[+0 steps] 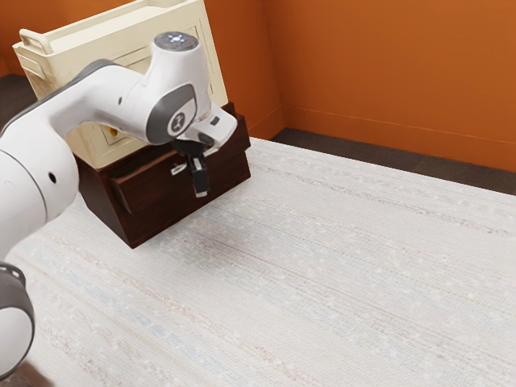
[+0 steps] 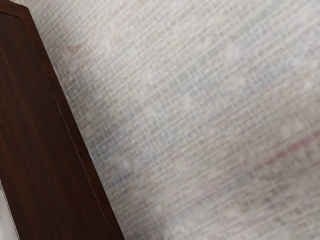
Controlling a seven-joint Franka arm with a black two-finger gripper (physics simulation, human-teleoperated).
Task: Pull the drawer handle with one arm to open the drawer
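My black gripper (image 1: 199,179) points down in front of the dark brown wooden cabinet (image 1: 109,208) in the exterior view. A small silver handle (image 1: 178,169) shows on the drawer front (image 1: 145,185), just to the exterior view's left of the gripper; whether they touch I cannot tell. The drawer front's left end looks slightly raised from the cabinet, but how far the drawer is out is unclear. In the wrist view, dark wood (image 2: 45,130) runs along one side, with a pale blurred piece (image 2: 6,217) at its edge.
A cream cabinet (image 1: 68,42) with a raised rail stands on top of the dark one, close behind my arm. A pale woven surface (image 1: 322,266) spreads out in front. Orange walls (image 1: 387,72) rise behind.
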